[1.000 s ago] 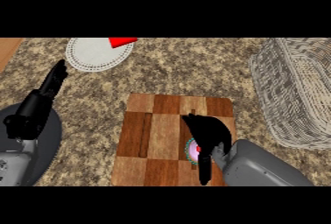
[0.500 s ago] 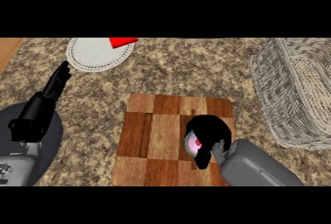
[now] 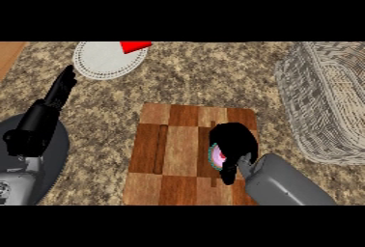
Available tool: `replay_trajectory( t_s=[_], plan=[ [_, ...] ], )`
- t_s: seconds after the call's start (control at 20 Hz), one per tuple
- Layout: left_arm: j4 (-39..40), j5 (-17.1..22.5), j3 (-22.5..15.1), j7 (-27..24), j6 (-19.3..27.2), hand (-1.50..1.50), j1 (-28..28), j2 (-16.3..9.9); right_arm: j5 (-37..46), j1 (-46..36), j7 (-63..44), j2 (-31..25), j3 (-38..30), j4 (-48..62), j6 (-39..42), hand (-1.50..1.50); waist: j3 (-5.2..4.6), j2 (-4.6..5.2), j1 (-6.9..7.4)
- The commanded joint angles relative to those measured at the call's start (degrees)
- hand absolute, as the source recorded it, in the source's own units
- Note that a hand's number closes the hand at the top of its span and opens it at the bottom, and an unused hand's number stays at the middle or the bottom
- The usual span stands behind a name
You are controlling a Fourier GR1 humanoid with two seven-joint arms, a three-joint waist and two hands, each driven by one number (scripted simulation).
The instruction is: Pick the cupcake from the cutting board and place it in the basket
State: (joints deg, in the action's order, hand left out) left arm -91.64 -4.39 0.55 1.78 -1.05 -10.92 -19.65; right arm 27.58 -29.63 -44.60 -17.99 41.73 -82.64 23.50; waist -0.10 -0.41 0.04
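Right robot hand point(image 3: 234, 144) curled round the cupcake point(image 3: 216, 157) on the cutting board point(image 3: 171, 144), basket point(image 3: 324, 103) lies off to its right; left robot hand point(image 3: 63, 87) straight-fingered, idle.

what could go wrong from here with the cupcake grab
The right hand curls over the cupcake, hiding most of it, so whether it is properly held cannot be checked; it might slip on lifting. The wicker basket has a tall near wall, so a low carry from the cutting board could clip its rim.
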Motion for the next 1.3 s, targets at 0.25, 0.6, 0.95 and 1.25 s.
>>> replay_trajectory(
  t_s=[0.25,0.6,0.95,1.25],
  plan=[
    [0.07,0.49,3.18,-0.12,1.41,0.0,1.21,-0.99,0.48,2.43,23.74,-31.51,-16.33,6.53,-5.11,1.5,1.09,1.2,-4.73],
    [0.21,1.06,3.16,-0.47,1.05,0.0,2.75,-0.51,-7.48,0.4,43.28,-40.4,-34.17,15.66,-16.53,1.5,1.33,1.08,-4.44],
    [0.17,1.25,3.39,-1.77,0.17,0.0,3.29,-1.16,-26.89,-1.66,63.53,-40.68,-51.11,25.03,-11.3,1.5,1.11,0.9,-3.1],
    [-0.16,0.55,1.02,-1.71,-1.2,0.0,0.86,-0.81,-32.75,-5.16,77.36,-50.68,-57.93,37.76,5.18,1.5,0.52,1.53,0.76]
  ],
)
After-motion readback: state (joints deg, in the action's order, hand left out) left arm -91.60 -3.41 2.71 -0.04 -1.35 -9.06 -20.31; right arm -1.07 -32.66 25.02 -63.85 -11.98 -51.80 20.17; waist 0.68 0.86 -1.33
